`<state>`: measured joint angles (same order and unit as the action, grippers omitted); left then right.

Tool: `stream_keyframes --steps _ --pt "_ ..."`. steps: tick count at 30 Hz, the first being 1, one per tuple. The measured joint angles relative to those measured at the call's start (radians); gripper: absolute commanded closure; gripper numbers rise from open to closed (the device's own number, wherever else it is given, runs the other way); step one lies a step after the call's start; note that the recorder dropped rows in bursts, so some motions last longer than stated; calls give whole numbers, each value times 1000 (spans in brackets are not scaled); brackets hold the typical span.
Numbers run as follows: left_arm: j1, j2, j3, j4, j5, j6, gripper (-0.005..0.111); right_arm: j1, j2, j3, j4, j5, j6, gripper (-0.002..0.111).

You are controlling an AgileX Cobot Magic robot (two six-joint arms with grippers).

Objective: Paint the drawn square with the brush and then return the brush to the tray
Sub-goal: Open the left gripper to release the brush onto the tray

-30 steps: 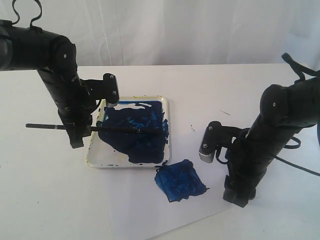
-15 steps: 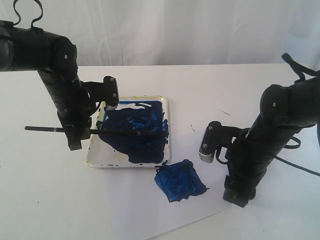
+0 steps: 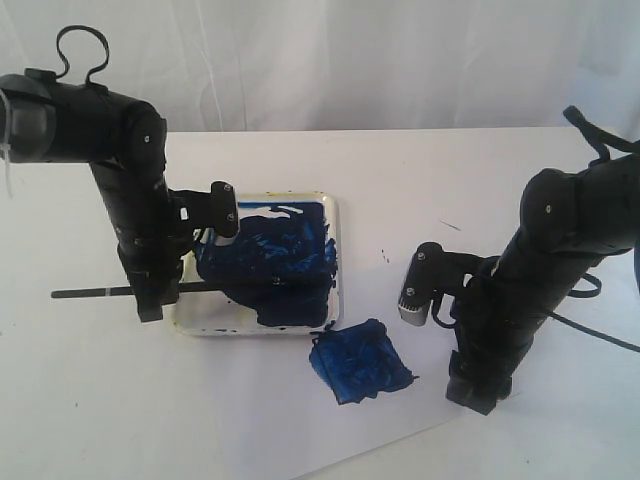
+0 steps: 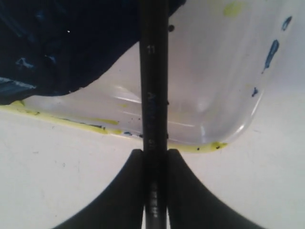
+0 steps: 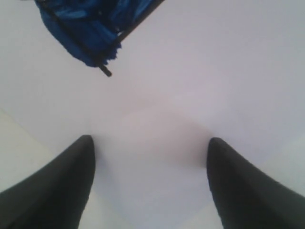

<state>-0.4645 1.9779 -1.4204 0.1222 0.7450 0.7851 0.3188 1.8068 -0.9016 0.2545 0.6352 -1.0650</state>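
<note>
The cream tray (image 3: pixel 205 315), smeared with dark blue paint, sits left of centre on the white table. My left gripper (image 3: pixel 150 298) is shut on the brush (image 3: pixel 90 293), a thin black stick lying level across the tray's front part; its bristle end is lost against the paint. In the left wrist view the brush (image 4: pixel 153 95) runs out from the left gripper (image 4: pixel 155 160) over the tray rim (image 4: pixel 209 144). The drawn square (image 3: pixel 358 362), filled with dark blue, lies on paper right of the tray's front corner. My right gripper (image 3: pixel 470 392) stands open over bare paper (image 5: pixel 150 148), near the drawn square (image 5: pixel 81 28).
The white paper sheet (image 3: pixel 250 420) covers the front of the table and its edge runs diagonally at the front right. A white curtain hangs behind. The right arm's cable (image 3: pixel 600 340) trails off to the right.
My left gripper has come down and toward the table's front with the brush, which now lies lower, across the tray's front part. The right arm has not moved.
</note>
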Motion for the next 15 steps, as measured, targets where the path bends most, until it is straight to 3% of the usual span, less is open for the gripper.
stream_keyframes --steps 7,15 --pt "0 6 0 0 4 0 75 0 0 0 0 0 0 45" --pt "0 6 0 27 11 0 73 0 0 0 0 0 0 45"
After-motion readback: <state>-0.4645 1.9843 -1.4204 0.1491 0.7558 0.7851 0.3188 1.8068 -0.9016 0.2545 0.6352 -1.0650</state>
